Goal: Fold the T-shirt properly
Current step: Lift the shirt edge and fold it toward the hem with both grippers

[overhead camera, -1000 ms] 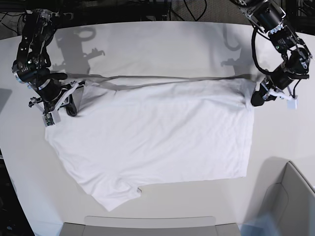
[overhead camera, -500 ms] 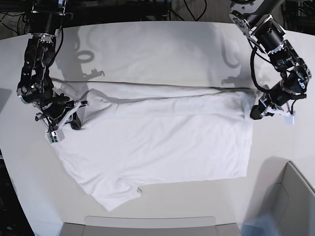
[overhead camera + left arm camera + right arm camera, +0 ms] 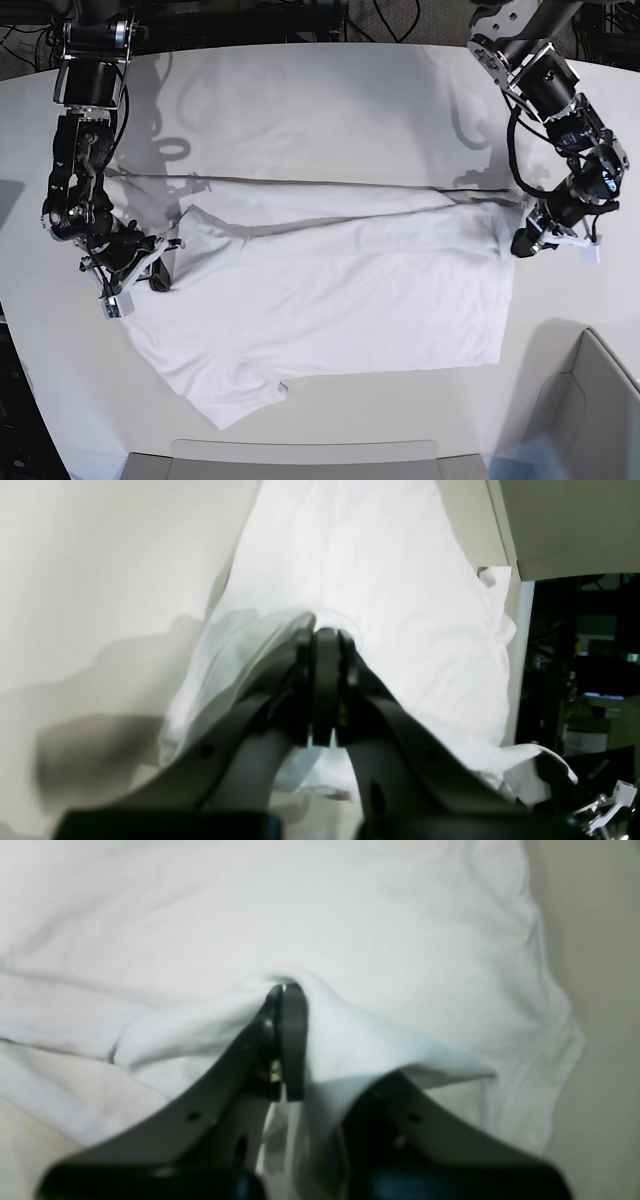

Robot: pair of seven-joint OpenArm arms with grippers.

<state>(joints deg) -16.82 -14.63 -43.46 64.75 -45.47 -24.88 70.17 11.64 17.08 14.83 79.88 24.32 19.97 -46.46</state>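
T-shirt (image 3: 330, 300) lies spread on the white table (image 3: 300, 100), mostly flat, with its far edge lifted into a taut fold line running left to right. One sleeve sticks out at the near left. Left end effector (image 3: 326, 635) is clamped on a pinch of the fabric at the shirt's right edge (base view), jaws pressed together with cloth bunched around the tips. Right end effector (image 3: 286, 992) grips the shirt at its left edge, jaws closed on a raised ridge of cloth; that view is blurred, but the bite looks deep. Grey bin (image 3: 590, 410) at near right corner.
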